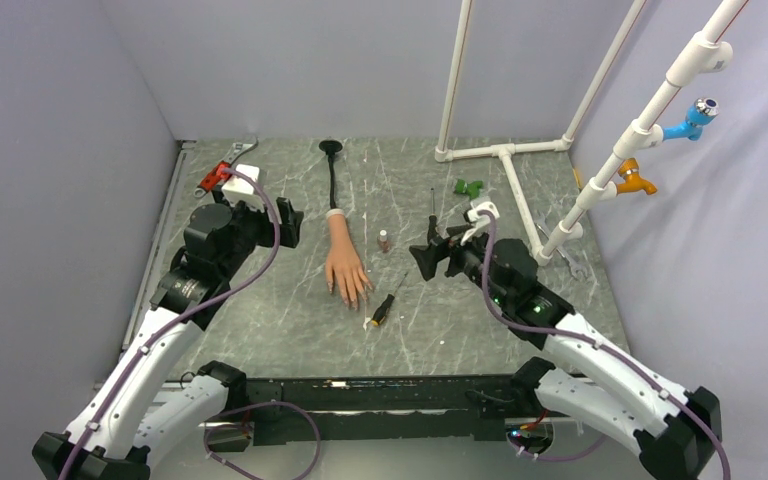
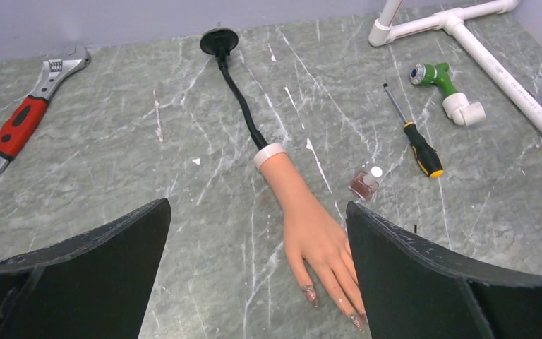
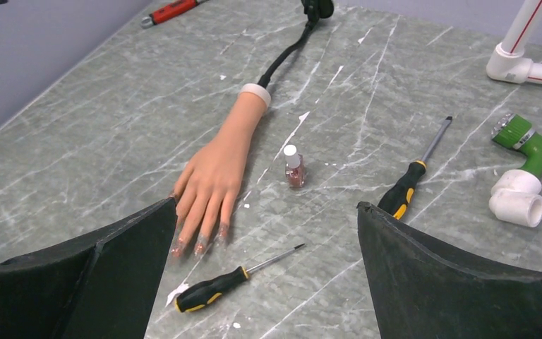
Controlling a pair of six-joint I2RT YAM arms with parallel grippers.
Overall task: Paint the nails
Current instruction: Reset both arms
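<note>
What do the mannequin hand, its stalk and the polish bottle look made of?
Mannequin hand: matte peach rubber or silicone, going by its soft skin-like surface. Stalk: black, probably rubber-sheathed, since it curves. Polish bottle: likely clear glass, pinkish contents showing through, white top.

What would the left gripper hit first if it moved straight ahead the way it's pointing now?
Probably the peach rubber mannequin hand, lying just ahead of the open left gripper. Depth is unclear, so the grey marbled table could come first.
</note>
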